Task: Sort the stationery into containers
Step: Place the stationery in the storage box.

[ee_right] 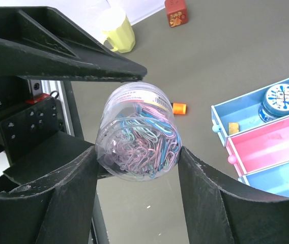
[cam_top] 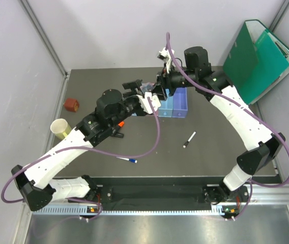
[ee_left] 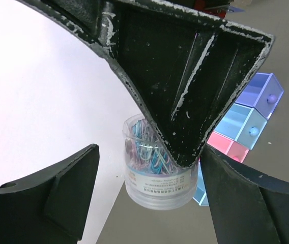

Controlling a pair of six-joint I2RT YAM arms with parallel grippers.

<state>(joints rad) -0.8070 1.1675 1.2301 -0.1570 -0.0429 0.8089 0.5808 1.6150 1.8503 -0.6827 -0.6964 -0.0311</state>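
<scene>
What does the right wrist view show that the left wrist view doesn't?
Only the right wrist view: the yellow cup, the red cube, and the blue tape roll and tan eraser lying in a light blue bin. Only the left wrist view: the purple-blue bin. Both: the clear paper-clip tub in the right gripper, and the pink bin.

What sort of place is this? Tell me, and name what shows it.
Probably a lab robot cell: left arm and right arm bolted to a rail at the edge of a dark table, plain pale panels boxing it in, and staged props like bins and green folders.
</scene>
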